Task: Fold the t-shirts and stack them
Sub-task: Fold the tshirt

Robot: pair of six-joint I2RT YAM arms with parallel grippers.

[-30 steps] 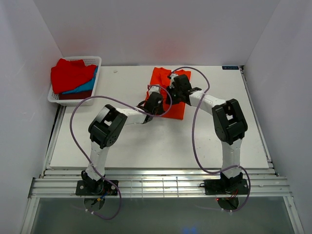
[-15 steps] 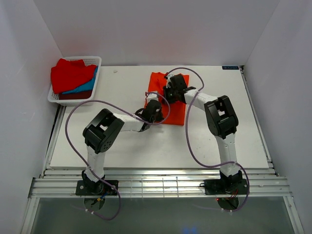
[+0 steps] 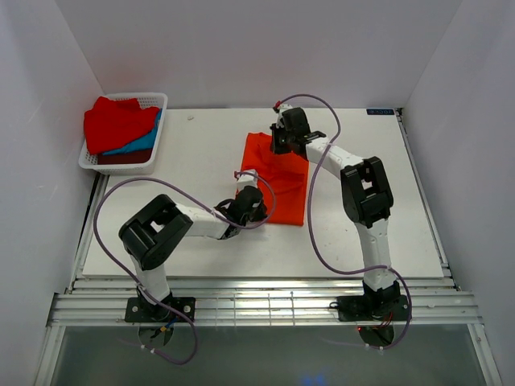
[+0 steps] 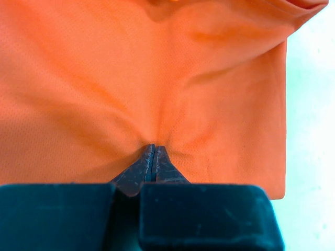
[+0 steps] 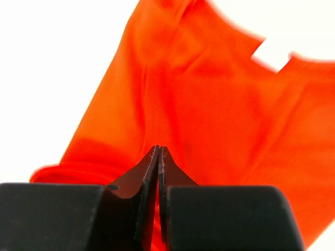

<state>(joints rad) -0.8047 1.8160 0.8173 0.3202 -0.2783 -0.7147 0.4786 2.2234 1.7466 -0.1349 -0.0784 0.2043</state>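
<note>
A bright orange-red t-shirt lies stretched out at the middle of the white table. My left gripper is at its near left edge, shut on a pinch of cloth that puckers at the tips. At the shirt's far edge my right gripper is also shut, with orange-red cloth caught between its fingers and hanging away from it. More t-shirts sit in the basket at the far left: a red one on top, a blue one and a dark maroon one beneath.
The white lattice basket stands at the table's far left corner. White walls close in the table on three sides. Purple cables loop from both arms over the table.
The grippers have drawn apart: the left one came toward the near edge, the right one went toward the back. The orange-red t-shirt between them is now longer and flatter.
</note>
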